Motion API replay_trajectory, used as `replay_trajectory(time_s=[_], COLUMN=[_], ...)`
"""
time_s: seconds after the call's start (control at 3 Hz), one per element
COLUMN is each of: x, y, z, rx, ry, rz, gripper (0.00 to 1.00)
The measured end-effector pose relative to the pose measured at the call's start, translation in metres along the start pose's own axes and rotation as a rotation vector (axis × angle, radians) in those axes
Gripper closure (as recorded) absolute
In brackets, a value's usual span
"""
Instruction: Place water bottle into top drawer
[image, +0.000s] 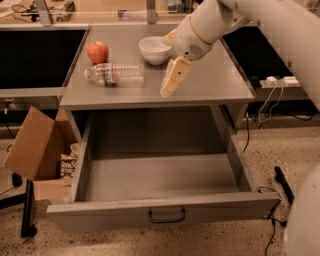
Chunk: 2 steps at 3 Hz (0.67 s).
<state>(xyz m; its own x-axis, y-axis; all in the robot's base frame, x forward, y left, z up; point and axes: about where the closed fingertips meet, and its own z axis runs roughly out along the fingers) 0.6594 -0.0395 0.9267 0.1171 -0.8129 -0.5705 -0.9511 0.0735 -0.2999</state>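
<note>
The water bottle (116, 74) is lying on its side on the table (220, 82), just beside the apple (98, 51) and near the white bowl (154, 49). The gripper (167, 91) is hanging over the table, right of the bottle and apart from it, fingers apart, holding nothing. The top drawer (160, 212) is standing open below.

The white arm (280, 27) slanted down from the upper right to a rounded wrist (200, 30). Just below and left of that wrist, the tan gripper (167, 89) hung tilted, tip pointing down-left.
</note>
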Motion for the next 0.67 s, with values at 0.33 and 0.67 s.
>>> replay_trajectory(time_s=[0.33, 0.67], x=[-0.005, -0.014], y=[-0.025, -0.038], z=[0.034, 0.063], rx=[-0.005, -0.034], ry=[-0.053, -0.093], rz=[0.029, 0.034], gripper=[0.00, 0.00])
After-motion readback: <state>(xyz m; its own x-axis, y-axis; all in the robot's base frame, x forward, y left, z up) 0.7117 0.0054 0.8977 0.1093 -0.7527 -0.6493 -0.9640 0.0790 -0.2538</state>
